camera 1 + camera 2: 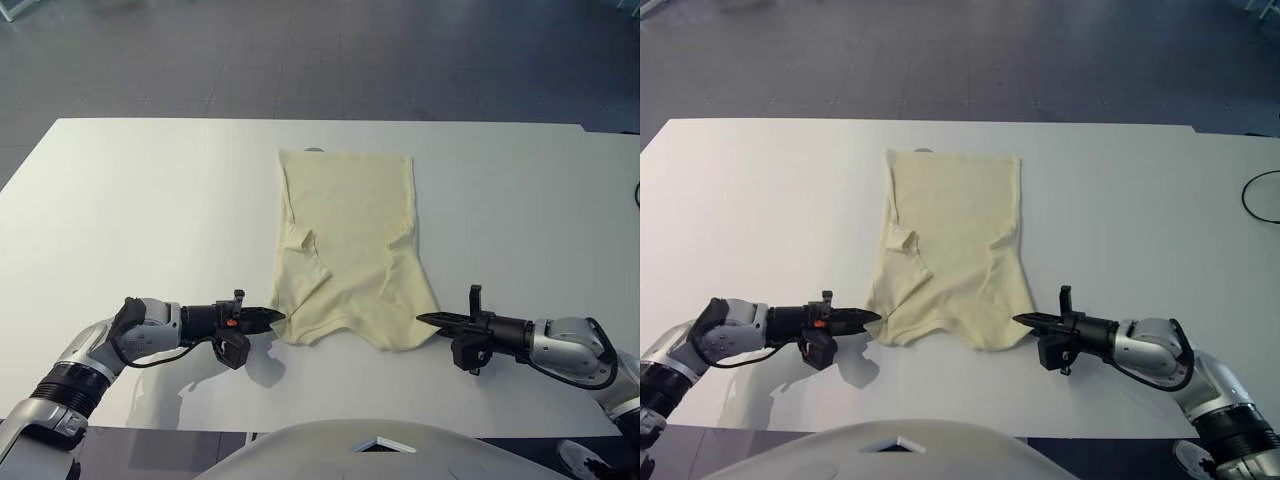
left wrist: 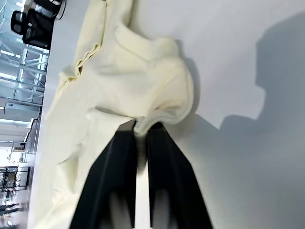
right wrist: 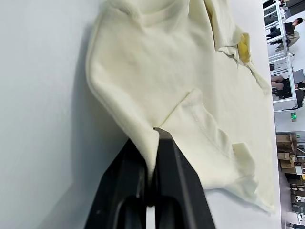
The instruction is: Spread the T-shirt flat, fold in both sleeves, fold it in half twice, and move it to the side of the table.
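Both sleeves of the pale yellow, soft knit T-shirt (image 1: pixel 345 235) lie folded in over its body, so it sits as a narrow strip in the middle of the white rectangular table (image 1: pixel 140 200). Its long axis runs straight away from the robot — square hem at the far end, wider shoulder end nearest. The left gripper (image 1: pixel 278 315), black and two-fingered, lies low over the table at the near left corner, and the left wrist view shows its fingers (image 2: pixel 114 176) pressed onto a small bunch of cloth between them. The right gripper (image 1: pixel 422 319), of the same make, has the near right corner; its fingers (image 3: pixel 176 181) pinch a raised ridge of fabric. The two held corners are roughly level, each arm beside its own, neither nearer. As I judge it, the first half-fold is in hand: the held edge must travel up and away along the long axis to meet the far hem — both arms lifting evenly, or the strip will skew.
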Controlling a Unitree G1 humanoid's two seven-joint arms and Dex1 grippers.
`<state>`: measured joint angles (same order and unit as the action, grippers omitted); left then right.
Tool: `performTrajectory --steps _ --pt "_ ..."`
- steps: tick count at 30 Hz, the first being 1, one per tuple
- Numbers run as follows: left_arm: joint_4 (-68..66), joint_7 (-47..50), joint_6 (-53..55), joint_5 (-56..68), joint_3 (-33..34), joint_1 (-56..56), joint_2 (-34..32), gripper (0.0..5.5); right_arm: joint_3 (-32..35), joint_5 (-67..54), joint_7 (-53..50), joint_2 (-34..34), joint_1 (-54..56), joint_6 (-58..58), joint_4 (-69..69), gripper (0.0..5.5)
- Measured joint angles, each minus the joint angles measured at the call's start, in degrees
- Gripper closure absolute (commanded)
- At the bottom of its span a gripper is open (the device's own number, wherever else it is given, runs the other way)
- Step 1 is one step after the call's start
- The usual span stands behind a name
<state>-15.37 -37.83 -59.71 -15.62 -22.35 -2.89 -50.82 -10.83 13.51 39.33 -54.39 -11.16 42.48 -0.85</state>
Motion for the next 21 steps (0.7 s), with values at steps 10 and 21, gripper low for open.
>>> performTrajectory --steps 10,21 --pt "20.6 -11.0 16.7 28.0 1.2 13.2 -11.6 5.49 2.6 -25.1 15.8 -9.3 -4.7 -24.2 -22.8 5.5" --pt "42.1 -16.3 34.8 43.1 14.2 31.0 -22.3 5.49 10.2 -41.7 30.2 -16.6 -9.5 -44.9 -27.2 5.5"
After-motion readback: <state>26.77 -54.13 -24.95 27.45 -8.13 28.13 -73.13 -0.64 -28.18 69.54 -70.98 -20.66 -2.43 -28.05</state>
